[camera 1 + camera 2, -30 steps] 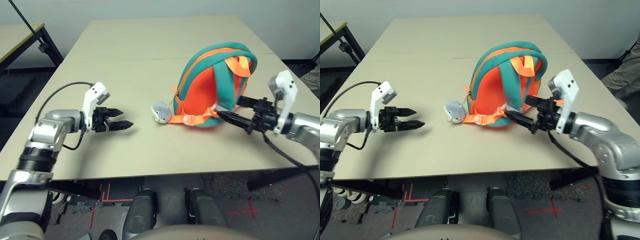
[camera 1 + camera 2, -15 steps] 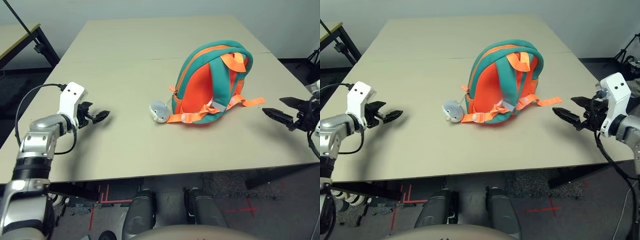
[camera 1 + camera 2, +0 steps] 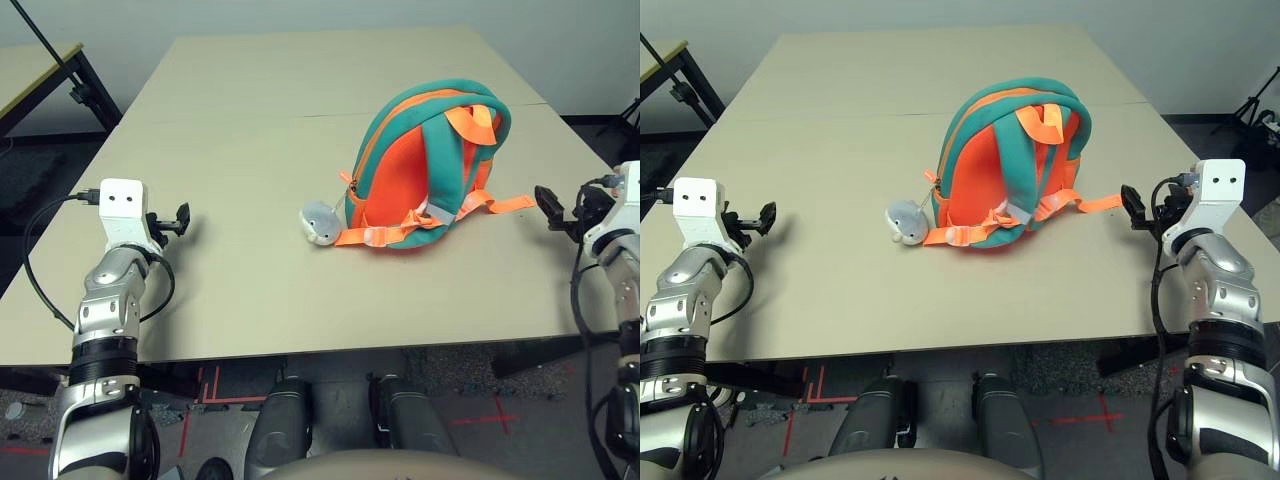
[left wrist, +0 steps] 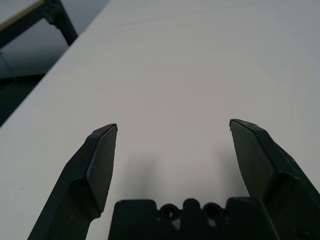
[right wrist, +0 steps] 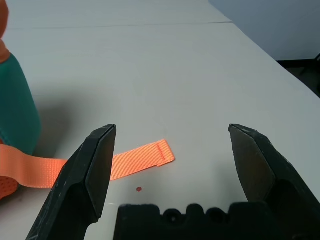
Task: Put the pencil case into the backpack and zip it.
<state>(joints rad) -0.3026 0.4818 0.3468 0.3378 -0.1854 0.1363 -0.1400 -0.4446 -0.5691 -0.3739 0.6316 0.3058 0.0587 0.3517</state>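
Backpack (image 3: 425, 170): teal and orange, standing upright.

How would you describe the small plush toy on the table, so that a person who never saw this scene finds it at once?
Start from the teal and orange fabric backpack, which stands near the middle of the beige table. At its foot, on the side toward the robot's left arm, lies a small rounded grey-white plush animal charm, next to an orange webbing strap. It is the one soft grey thing among bright colours.

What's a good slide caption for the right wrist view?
Open right gripper hovering over the table, an orange strap end from the backpack lying between its fingers.
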